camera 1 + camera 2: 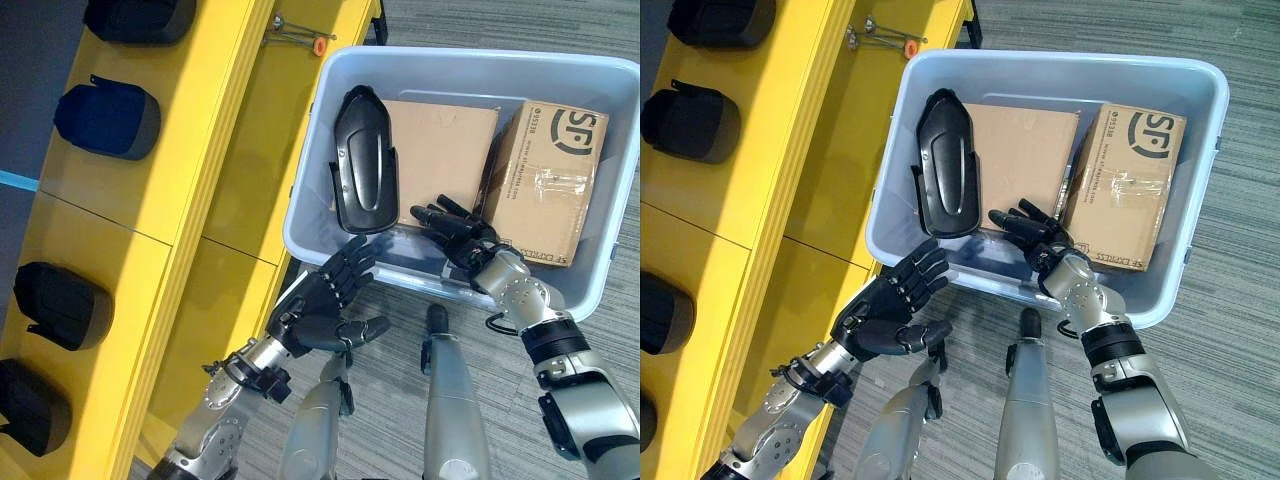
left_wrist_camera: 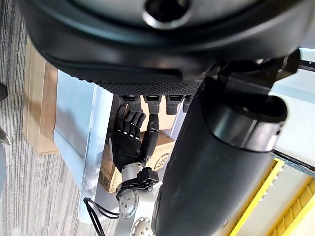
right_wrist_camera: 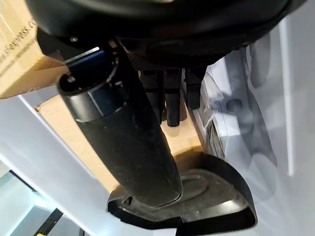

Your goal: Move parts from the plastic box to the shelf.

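Item: black moulded plastic part (image 1: 364, 160), leaning at the left wall of the pale grey plastic box (image 1: 590, 290). Right hand (image 1: 455, 232) inside, fingers released; left hand (image 1: 325, 300) outside, released. Step: reaching. Next: grasp part, carry to yellow shelf (image 1: 190, 150).

Lighting: bright, even, from overhead. Glare: soft sheen on the black part (image 1: 365, 160) lying ahead of the right hand (image 1: 455, 235); pale reflections on the plastic box (image 1: 600, 290) wall beside it. Shadows: faint, soft-edged, under the left hand (image 1: 325, 305) on the carpet (image 1: 395, 335). Focus: head views crisp; wrist views blur each hand's own bulk nearest the lens.
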### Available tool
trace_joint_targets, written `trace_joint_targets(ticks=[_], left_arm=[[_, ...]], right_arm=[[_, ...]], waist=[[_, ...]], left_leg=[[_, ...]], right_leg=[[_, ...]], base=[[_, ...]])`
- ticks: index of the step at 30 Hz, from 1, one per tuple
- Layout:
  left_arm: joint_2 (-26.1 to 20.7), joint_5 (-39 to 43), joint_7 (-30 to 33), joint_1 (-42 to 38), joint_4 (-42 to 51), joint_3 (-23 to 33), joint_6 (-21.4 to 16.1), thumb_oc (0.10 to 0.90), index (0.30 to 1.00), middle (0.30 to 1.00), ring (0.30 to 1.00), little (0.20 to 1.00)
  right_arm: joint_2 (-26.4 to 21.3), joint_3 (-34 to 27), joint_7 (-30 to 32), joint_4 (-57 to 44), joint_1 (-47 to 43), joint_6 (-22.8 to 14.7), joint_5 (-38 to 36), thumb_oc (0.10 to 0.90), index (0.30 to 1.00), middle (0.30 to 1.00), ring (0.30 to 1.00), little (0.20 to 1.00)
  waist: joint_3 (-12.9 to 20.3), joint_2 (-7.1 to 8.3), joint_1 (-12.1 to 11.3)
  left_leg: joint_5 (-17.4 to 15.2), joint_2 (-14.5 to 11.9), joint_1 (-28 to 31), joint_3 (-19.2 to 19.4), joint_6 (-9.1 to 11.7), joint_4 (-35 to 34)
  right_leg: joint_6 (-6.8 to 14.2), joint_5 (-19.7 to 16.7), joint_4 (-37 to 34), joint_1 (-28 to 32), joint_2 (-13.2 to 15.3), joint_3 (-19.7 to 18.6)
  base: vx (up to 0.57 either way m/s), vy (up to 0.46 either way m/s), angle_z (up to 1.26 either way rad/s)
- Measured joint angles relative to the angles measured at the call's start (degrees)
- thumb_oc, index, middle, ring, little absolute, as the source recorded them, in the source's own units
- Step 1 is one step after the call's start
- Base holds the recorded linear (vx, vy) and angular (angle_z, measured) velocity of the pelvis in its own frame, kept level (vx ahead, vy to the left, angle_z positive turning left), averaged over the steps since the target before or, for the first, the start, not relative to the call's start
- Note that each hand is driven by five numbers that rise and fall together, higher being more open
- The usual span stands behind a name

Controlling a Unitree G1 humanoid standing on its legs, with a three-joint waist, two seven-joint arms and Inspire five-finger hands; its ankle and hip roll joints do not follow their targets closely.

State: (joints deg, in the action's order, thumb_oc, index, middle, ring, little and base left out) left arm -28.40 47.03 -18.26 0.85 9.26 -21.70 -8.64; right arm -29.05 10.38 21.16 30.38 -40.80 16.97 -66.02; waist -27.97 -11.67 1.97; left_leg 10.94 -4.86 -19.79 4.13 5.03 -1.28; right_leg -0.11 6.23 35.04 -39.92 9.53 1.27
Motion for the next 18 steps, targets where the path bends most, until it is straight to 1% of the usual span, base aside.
trace_joint_targets(ticks=[2, 6, 7, 8, 9, 10, 11, 13, 14, 15, 16, 18], left_arm=[[0.0, 0.0, 0.0, -0.1, 0.1, 0.0, 0.0, 0.9, 1.0, 1.0, 1.0, 1.0], [0.0, 0.0, 0.0, -0.1, 0.2, 0.0, 0.0, 0.9, 1.0, 1.0, 1.0, 1.0], [0.0, 0.0, 0.0, 0.0, 0.2, 0.1, 0.0, 0.9, 1.0, 1.0, 1.0, 1.0], [0.0, 0.0, 0.0, -0.1, 0.2, 0.1, 0.0, 0.9, 1.0, 1.0, 1.0, 1.0], [-0.1, 0.0, 0.0, -0.1, 0.3, 0.1, 0.0, 0.9, 1.0, 1.0, 1.0, 1.0], [0.0, 0.0, 0.0, -0.1, 0.3, 0.1, 0.0, 0.9, 1.0, 1.0, 1.0, 1.0], [0.0, 0.1, 0.1, -0.4, 0.4, 0.2, 0.1, 0.9, 1.0, 1.0, 1.0, 1.0], [0.2, 0.1, 0.2, -0.9, 0.3, 0.3, 0.3, 0.9, 1.0, 1.0, 1.0, 1.0], [0.4, 0.0, 0.2, -1.3, 0.3, 0.4, 0.6, 0.9, 1.0, 1.0, 1.0, 1.0], [0.4, 0.0, 0.2, -1.5, 0.3, 0.4, 0.7, 0.9, 1.0, 1.0, 1.0, 1.0], [0.5, 0.0, 0.2, -1.7, 0.3, 0.4, 0.9, 0.9, 1.0, 1.0, 1.0, 1.0], [0.5, -0.1, 0.2, -1.8, 0.3, 0.4, 0.9, 0.9, 1.0, 1.0, 1.0, 1.0]], right_arm=[[-0.7, 0.0, -0.4, 0.0, 0.0, 0.5, -0.1, 0.9, 1.0, 1.0, 1.0, 1.0], [-0.6, 0.0, -0.3, 0.0, 0.0, 0.8, -0.4, 0.9, 1.0, 1.0, 1.0, 1.0], [-0.5, 0.0, -0.6, 0.0, 0.0, 0.8, 0.7, 0.9, 1.0, 1.0, 1.0, 1.0], [-0.5, 0.1, -1.6, 0.0, 0.0, 0.9, 4.0, 0.9, 1.0, 1.0, 1.0, 1.0], [-0.5, 0.1, -2.2, 0.0, 0.0, 0.9, 5.7, 0.9, 1.0, 1.0, 1.0, 1.0], [-0.7, 0.9, -4.6, -0.1, 0.0, 1.1, 12.2, 0.9, 1.0, 1.0, 1.0, 1.0], [-0.2, 3.3, -5.7, -2.6, 0.4, 2.4, 15.9, 0.9, 1.0, 1.0, 1.0, 1.0], [0.1, 4.8, -4.4, -5.7, 0.9, 3.4, 12.7, 0.9, 1.0, 1.0, 1.0, 1.0], [1.1, 4.9, -2.1, -6.3, 1.0, 3.4, 6.7, 0.9, 1.0, 1.0, 1.0, 1.0], [1.8, 4.4, -1.2, -6.3, 1.2, 3.2, 4.5, 0.9, 1.0, 1.0, 1.0, 1.0], [2.9, 4.2, 0.4, -6.1, 1.3, 2.0, 0.6, 0.9, 1.0, 1.0, 1.0, 1.0], [4.2, 3.1, 0.6, -4.9, 1.7, 0.3, -2.8, 0.9, 1.0, 1.0, 1.0, 1.0]], waist=[[0.0, 0.0, -0.3], [0.0, 0.0, -0.6], [0.0, 0.0, -0.6], [0.0, 0.01, -0.6], [0.0, 0.01, -0.6], [0.0, 0.01, -0.6], [0.0, 0.03, -0.5], [0.0, 0.04, -0.5], [0.0, 0.04, -0.5], [0.0, 0.04, -0.5], [0.0, 0.04, -0.5], [0.0, 0.04, -0.6]], left_leg=[[0.1, 0.0, 0.0, 0.0, 0.0, 0.0], [0.1, 0.1, 0.0, -0.2, 0.0, -0.1], [0.1, 0.1, 0.1, -0.3, 0.0, -0.1], [0.1, 0.1, 0.1, -0.3, 0.0, -0.1], [0.1, 0.1, 0.1, -0.4, 0.0, -0.1], [0.1, 0.2, 0.1, -0.4, 0.0, 0.0], [0.1, 0.1, 0.0, -0.5, 0.0, 0.1], [0.0, -0.1, 0.0, -0.5, 0.1, 0.3], [0.0, -0.3, 0.0, -0.5, 0.1, 0.4], [0.0, -0.4, 0.0, -0.5, 0.1, 0.4], [0.0, -0.5, 0.0, -0.4, 0.1, 0.5], [-0.1, -0.7, -0.1, -0.4, 0.3, 0.7]], right_leg=[[0.2, -0.2, -0.3, 0.3, 0.1, 0.3], [0.3, -0.2, -0.8, 0.7, 0.1, 0.6], [0.3, -0.2, -0.9, 0.9, 0.2, 0.6], [0.4, -0.2, -1.0, 1.0, 0.2, 0.6], [0.4, -0.2, -1.0, 1.1, 0.2, 0.6], [0.4, -0.2, -1.0, 1.1, 0.2, 0.6], [0.4, -0.2, -1.0, 1.1, 0.2, 0.7], [0.3, -0.2, -1.0, 1.1, 0.0, 0.7], [0.3, -0.2, -1.0, 1.1, -0.2, 0.7], [0.3, -0.2, -1.0, 1.2, -0.3, 0.7], [0.2, -0.2, -1.0, 1.2, -0.4, 0.7], [0.1, -0.4, -1.3, 1.3, -0.6, 0.8]], base=[[0.0, -0.004, 0.02], [0.0, -0.002, 0.02], [0.0, 0.0, 0.0], [0.0, 0.0, 0.0], [0.0, 0.0, 0.0], [-0.03, -0.034, 0.02], [-0.01, -0.045, 0.0], [-0.01, -0.023, -0.01], [0.0, 0.0, 0.0], [0.0, 0.0, 0.0], [0.0, 0.0, 0.0], [0.0, -0.007, -0.02]])
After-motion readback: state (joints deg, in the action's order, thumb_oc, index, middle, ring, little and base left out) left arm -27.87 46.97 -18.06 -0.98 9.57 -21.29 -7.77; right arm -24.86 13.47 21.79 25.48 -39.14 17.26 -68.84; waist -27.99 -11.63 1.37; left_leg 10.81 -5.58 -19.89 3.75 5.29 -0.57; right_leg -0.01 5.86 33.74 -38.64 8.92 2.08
